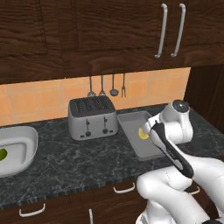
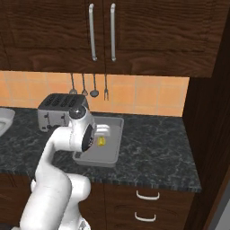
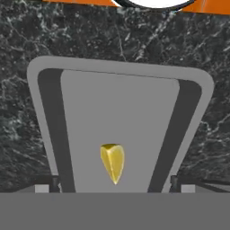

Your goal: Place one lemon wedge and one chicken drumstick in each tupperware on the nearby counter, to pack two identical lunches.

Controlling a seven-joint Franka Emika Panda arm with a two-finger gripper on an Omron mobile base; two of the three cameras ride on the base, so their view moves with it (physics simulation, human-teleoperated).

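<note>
Above the rectangular tupperware (image 3: 119,108) hangs the pincer (image 3: 112,187), looking straight down into it; its two tips (image 3: 41,187) barely show at the near edge of the hand view, set wide, with nothing between them, so it reads as released and empty.

Yellow lemon wedge (image 3: 112,161) lies flat on the tray floor, free of the walls; in the left base view the same wedge (image 1: 143,133) sits mid-tray, partly behind the wrist; right base view agrees (image 2: 102,142).

Tray stands on the dark speckled bench (image 1: 78,162), just right of the silver toaster (image 1: 92,117). Far left on the bench, the rounded tupperware (image 1: 19,151) holds the yellow-green wedge (image 1: 2,154). No drumstick can be made out.

Judgement: both wedges appear placed; the drumsticks are outstanding; the step in hand looks like clearing the tray.

To do it well:
- rise straight up before any sideways swing; the tips sit low near the tray walls, and a snag could drag the tray
- keep the tips apart, so the wedge stays untouched
- swing wide of the toaster.
</note>
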